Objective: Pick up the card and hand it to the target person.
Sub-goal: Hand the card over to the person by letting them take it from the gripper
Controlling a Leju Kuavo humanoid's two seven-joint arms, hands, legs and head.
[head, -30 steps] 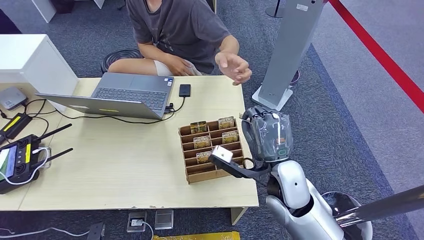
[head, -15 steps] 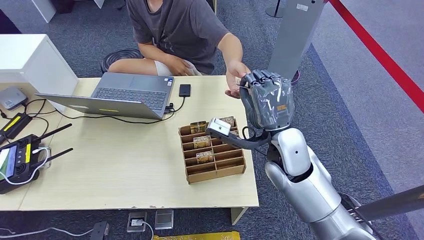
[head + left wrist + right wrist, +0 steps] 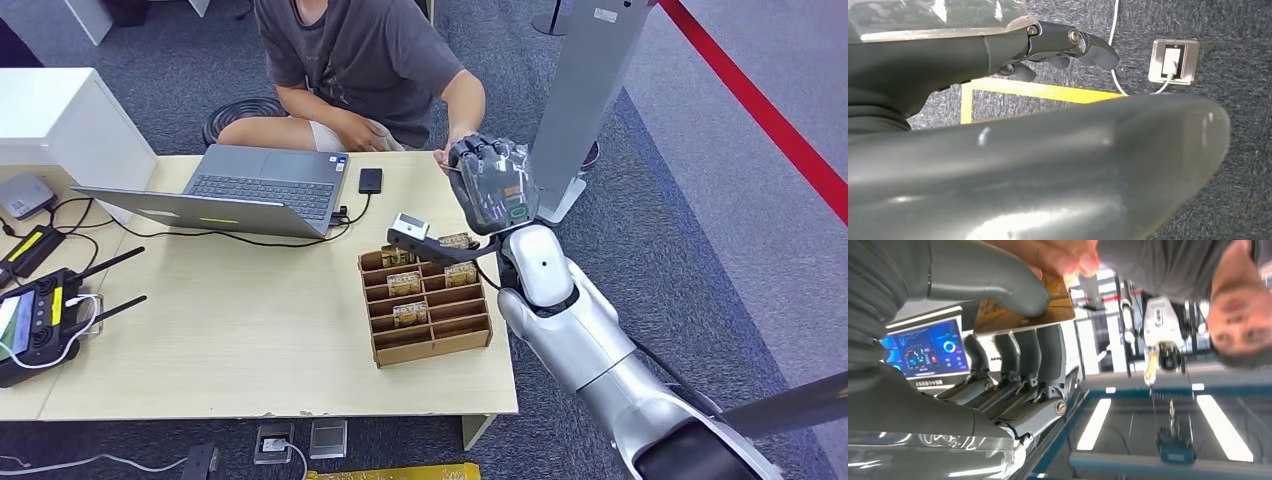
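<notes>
Right wrist view, right robot hand (image 3: 998,340) pinching card (image 3: 1020,310), person's fingers (image 3: 1063,257) on its edge

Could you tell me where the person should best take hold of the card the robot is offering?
By the card's free edge beyond the right hand's thumb and fingers, coming from the far side; the person's fingers already touch that edge.

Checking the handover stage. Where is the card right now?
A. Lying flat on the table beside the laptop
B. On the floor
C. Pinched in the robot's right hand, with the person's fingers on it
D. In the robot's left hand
C: in the right wrist view the right hand pinches the card between thumb and fingers while the person's hand grips its edge.
</notes>
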